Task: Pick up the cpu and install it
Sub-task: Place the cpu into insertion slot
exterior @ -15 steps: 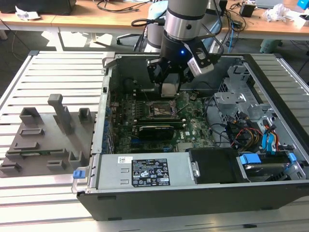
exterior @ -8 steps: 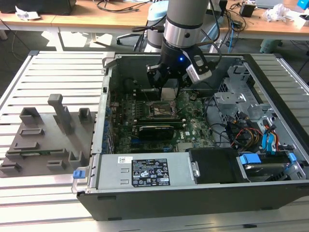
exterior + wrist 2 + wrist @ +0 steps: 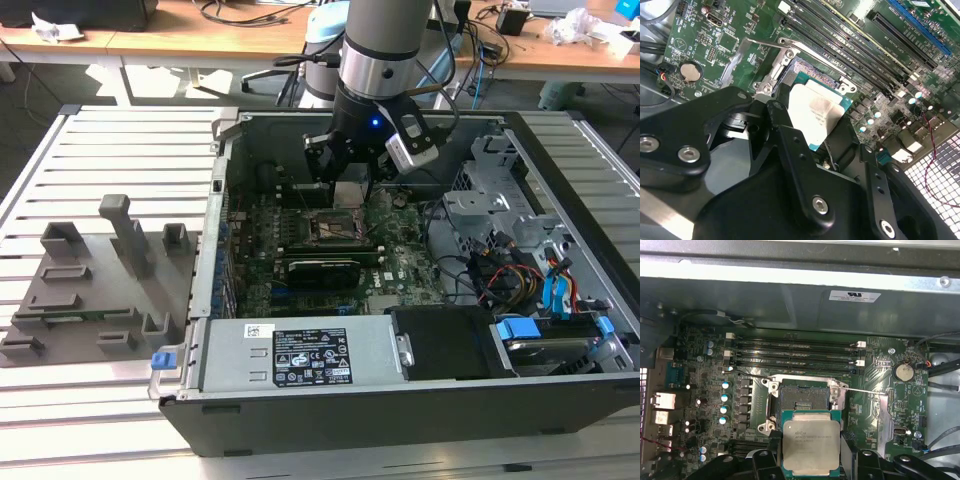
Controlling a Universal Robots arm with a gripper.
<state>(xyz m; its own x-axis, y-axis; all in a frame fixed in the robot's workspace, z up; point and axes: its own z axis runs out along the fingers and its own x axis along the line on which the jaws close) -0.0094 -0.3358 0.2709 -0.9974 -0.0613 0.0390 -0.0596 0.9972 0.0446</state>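
Inside the open computer case (image 3: 350, 425), the arm's gripper (image 3: 350, 193) has its jaws closed on opposite edges of the cpu (image 3: 811, 444), holding it flat above the motherboard (image 3: 880, 390), by the open socket (image 3: 802, 397). A grey tray (image 3: 90, 290) lies at the exterior view's left; wooden desks (image 3: 200, 40) stand beyond.
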